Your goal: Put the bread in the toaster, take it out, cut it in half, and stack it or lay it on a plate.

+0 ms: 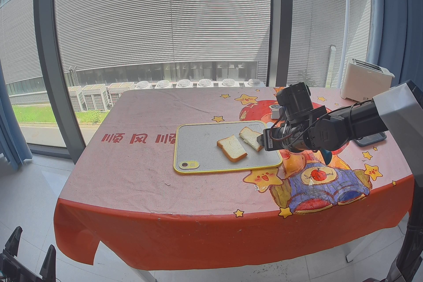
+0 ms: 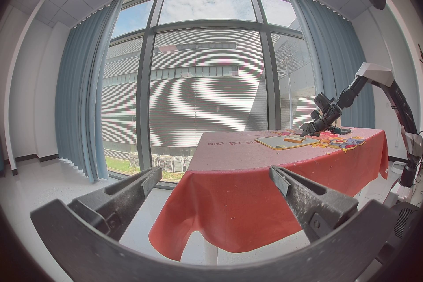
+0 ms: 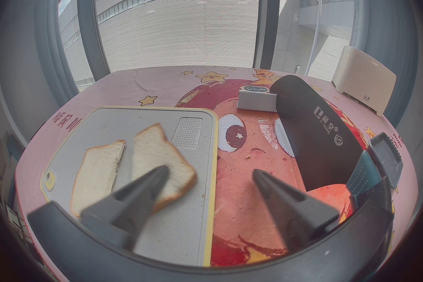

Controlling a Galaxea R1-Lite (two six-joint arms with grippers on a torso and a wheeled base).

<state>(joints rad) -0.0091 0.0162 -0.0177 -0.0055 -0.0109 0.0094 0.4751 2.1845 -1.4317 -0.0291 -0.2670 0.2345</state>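
Note:
Two bread halves lie side by side on the grey, yellow-rimmed cutting board [image 1: 198,150]: one half [image 1: 231,148] nearer the middle, the other [image 1: 250,137] by the board's right edge. My right gripper [image 1: 263,140] hovers open just above that right edge, one finger [image 3: 141,192] over the right-hand half [image 3: 161,159], holding nothing. A black-bladed knife [image 3: 319,131] with a teal handle lies on the cloth to the board's right, under my right arm. The white toaster [image 1: 365,80] stands at the table's far right corner. My left gripper [image 2: 211,188] hangs open, low beside the table's front left.
A small grey block [image 1: 276,111] sits behind the board on the red patterned tablecloth [image 1: 145,190]. A dark flat tray [image 1: 372,139] lies near the right edge. Windows close off the far side.

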